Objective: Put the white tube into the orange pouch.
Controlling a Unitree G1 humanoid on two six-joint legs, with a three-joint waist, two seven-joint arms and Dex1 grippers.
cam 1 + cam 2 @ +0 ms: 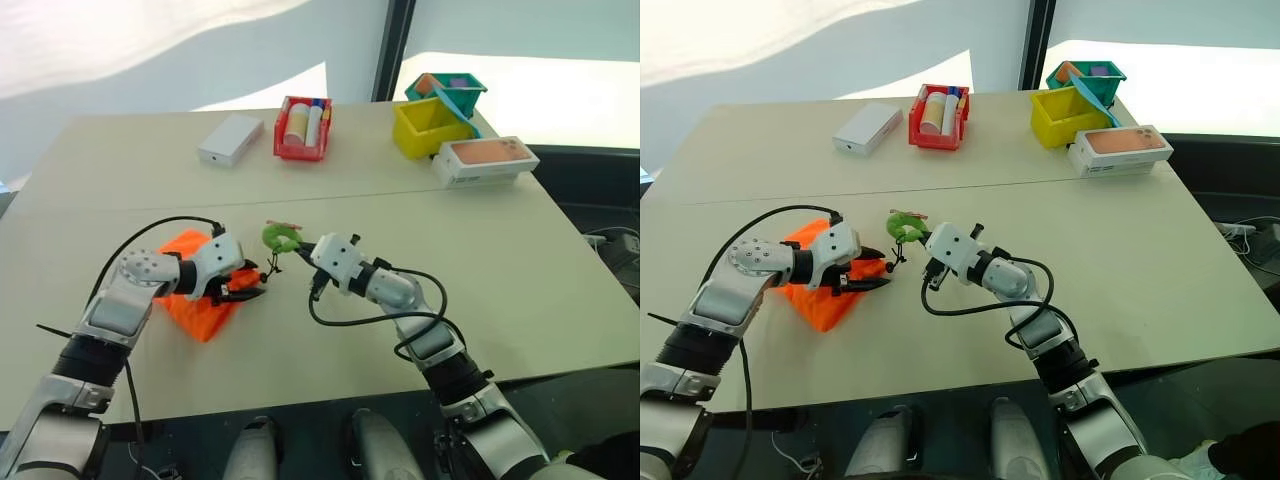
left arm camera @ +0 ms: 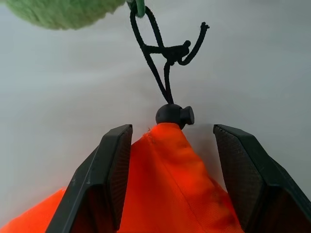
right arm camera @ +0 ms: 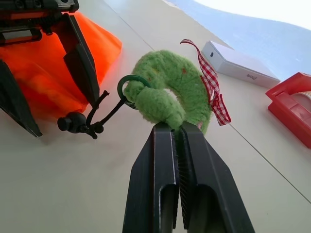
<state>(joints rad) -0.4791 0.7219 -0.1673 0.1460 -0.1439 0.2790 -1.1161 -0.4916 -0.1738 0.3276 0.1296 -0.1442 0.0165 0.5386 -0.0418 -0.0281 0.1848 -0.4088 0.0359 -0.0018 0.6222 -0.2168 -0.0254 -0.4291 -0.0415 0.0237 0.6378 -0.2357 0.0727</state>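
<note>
Lying on the pale surface point(image 1: 330, 330) near its front edge, the orange pouch point(image 1: 190, 300) is seen bunched toward its gathered neck, where a black cord stopper point(image 2: 174, 115) sits at the tip of the fabric. The left claw point(image 1: 250, 285) is held with its two black fingers point(image 2: 109, 184) spread, one on either side of the pouch's neck; whether the pads are touching the fabric cannot be told. From the stopper a thin black cord point(image 2: 155, 58) with a knot is run up to the fuzzy green ring point(image 3: 167, 94), on which a red-and-white checked ribbon point(image 3: 214, 92) is tied. The right claw point(image 3: 179, 133) is pressed together on the green ring, which is pinched between its fingertips and is held just above the surface, between the two claws.

Further back on the surface, a red basket point(image 1: 302, 130) is placed near the middle, with a cream-coloured bottle point(image 1: 296, 124) and a slimmer white item inside it; whether that item is the white tube cannot be told. A flat white box point(image 1: 230, 139) is laid just beside the basket on the left. To the right, a yellow bin point(image 1: 425, 128) and a teal bin point(image 1: 447, 92) are set close together, and a white box with a peach-coloured top point(image 1: 485, 160) is laid just in front of the yellow bin.
</note>
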